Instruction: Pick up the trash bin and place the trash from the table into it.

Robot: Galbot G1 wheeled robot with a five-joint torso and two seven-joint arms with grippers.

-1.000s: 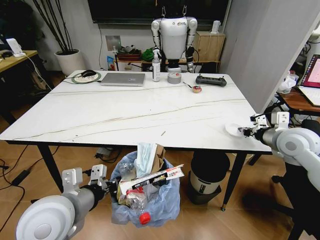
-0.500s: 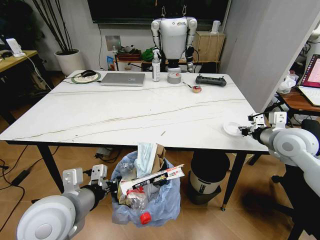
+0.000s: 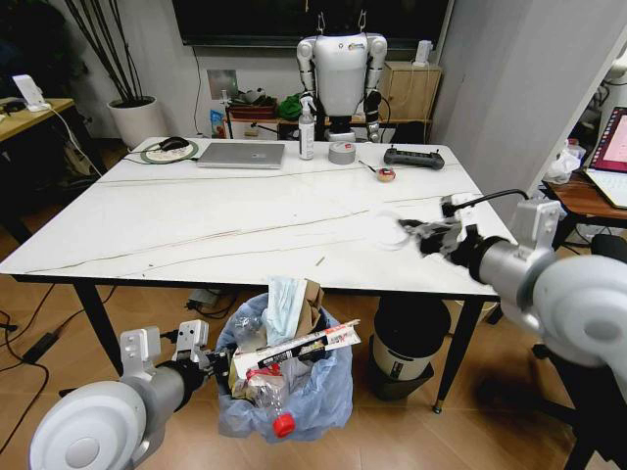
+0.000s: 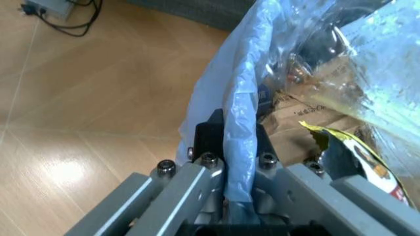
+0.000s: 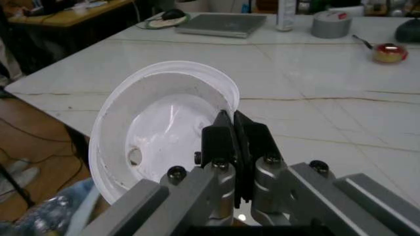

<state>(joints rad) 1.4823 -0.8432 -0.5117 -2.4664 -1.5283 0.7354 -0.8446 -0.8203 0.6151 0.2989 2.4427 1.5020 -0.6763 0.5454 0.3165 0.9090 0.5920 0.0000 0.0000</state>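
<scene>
Head view: the left hand is low, in front of the tabletop's near edge, clamped on the rim of the bin, which hangs off the floor just below that edge. The bin's blue bag is stuffed with trash: a tissue, cardboard, a long wrapper, a crushed bottle with a red cap. The right hand is raised over the tabletop's right part, pinching a pale round lid, blurred here.

Left wrist view: the left hand's fingers are closed on a fold of the blue bag, wrappers and cardboard just beyond.

Right wrist view: the right hand is shut on the rim of a white lid, probably a cup lid, held tilted above the tabletop.
</scene>
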